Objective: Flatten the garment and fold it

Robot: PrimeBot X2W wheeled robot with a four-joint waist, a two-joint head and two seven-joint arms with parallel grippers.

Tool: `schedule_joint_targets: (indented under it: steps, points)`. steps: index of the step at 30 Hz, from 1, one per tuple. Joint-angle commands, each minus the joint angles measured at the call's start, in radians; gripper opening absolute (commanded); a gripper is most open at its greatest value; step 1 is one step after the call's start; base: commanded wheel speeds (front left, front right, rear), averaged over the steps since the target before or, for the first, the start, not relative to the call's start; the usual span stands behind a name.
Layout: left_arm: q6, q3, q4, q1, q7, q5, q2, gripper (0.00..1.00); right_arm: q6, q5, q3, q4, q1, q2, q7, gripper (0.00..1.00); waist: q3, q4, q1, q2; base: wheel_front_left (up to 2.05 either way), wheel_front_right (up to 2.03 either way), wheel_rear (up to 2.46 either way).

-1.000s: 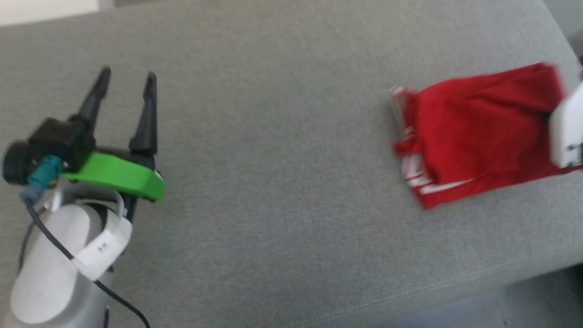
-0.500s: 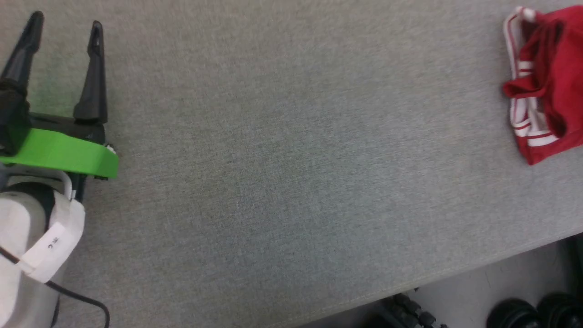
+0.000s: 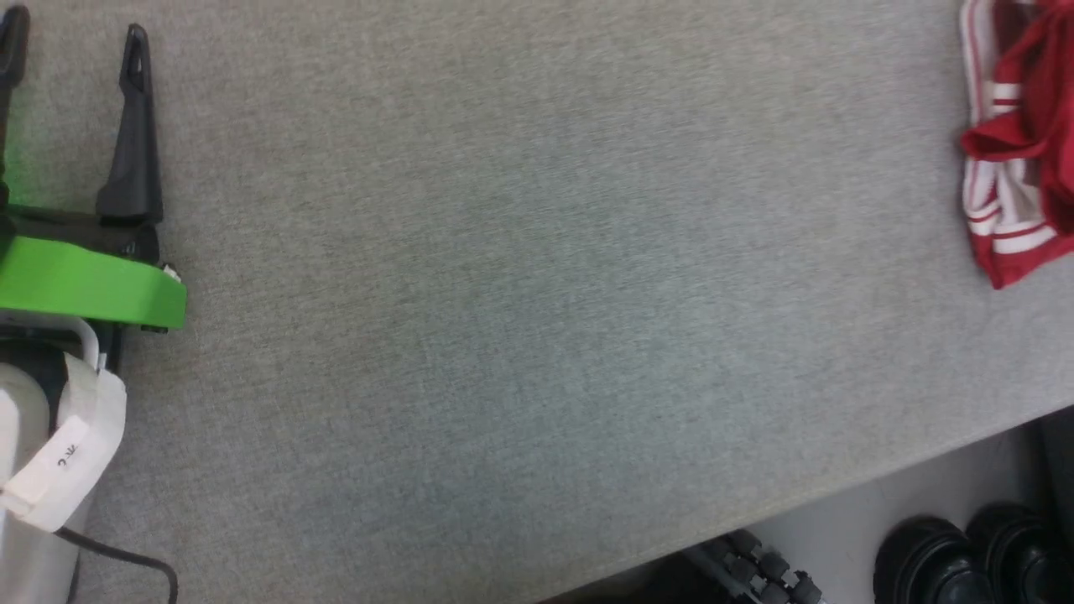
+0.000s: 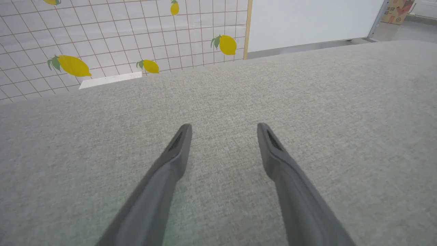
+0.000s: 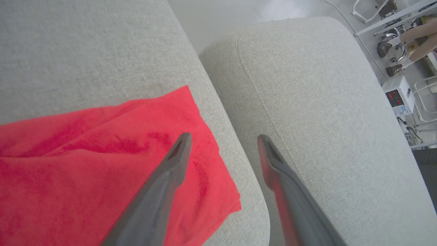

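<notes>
Now the garment [image 3: 1019, 143] is lying bunched at the far right of the grey woven cushion [image 3: 537, 294], its soft red cloth folding over white striped trim; in the right wrist view a flat red corner is reaching the cushion's rounded, seamed edge. Above it the right gripper [image 5: 224, 137] is hovering with tapered dark fingers spread wide and nothing between them. Well apart from the garment, the left gripper [image 3: 74, 33], sitting on a smooth green bracket [image 3: 84, 281], is holding its jaws equally wide and empty over bare fabric
</notes>
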Motion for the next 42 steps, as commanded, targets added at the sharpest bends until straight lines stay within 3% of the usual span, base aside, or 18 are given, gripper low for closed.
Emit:
schedule_joint_targets:
  steps: [1, 14, 27, 32, 42]
  points:
    - [0.004, -0.005, 0.020, 0.024, -0.014, 0.001, -0.006, 1.00, -0.002, 0.016, 0.003, -0.012, -0.026, 0.006, -0.034, 1.00, -0.046, -0.011, -0.0002, -0.0001, 0.00, 0.00, 0.00]
    - [0.010, -0.018, 0.192, 0.093, -0.175, -0.065, -0.113, 1.00, -0.002, 0.233, 0.237, -0.233, 0.011, 0.069, -0.390, 1.00, -0.339, -0.001, -0.0002, -0.0001, 0.00, 0.00, 0.00]
    - [0.014, -0.013, 0.314, 0.140, -0.291, -0.123, -0.206, 1.00, -0.002, 0.289, 0.329, -0.433, 0.218, 0.281, -0.670, 1.00, -0.540, 0.154, -0.0002, -0.0001, 0.00, 0.00, 0.00]
    - [0.005, -0.013, 0.347, 0.154, -0.310, -0.138, -0.230, 1.00, -0.002, 0.278, 0.347, -0.444, 0.316, 0.344, -0.717, 1.00, -0.577, 0.224, -0.0002, -0.0001, 0.00, 0.00, 0.00]
    - [-0.038, -0.035, 0.446, 0.166, -0.327, -0.154, -0.274, 1.00, -0.002, 0.246, 0.363, -0.327, 0.492, 0.375, -0.771, 1.00, -0.616, 0.323, -0.0002, -0.0001, 0.00, 0.00, 0.00]
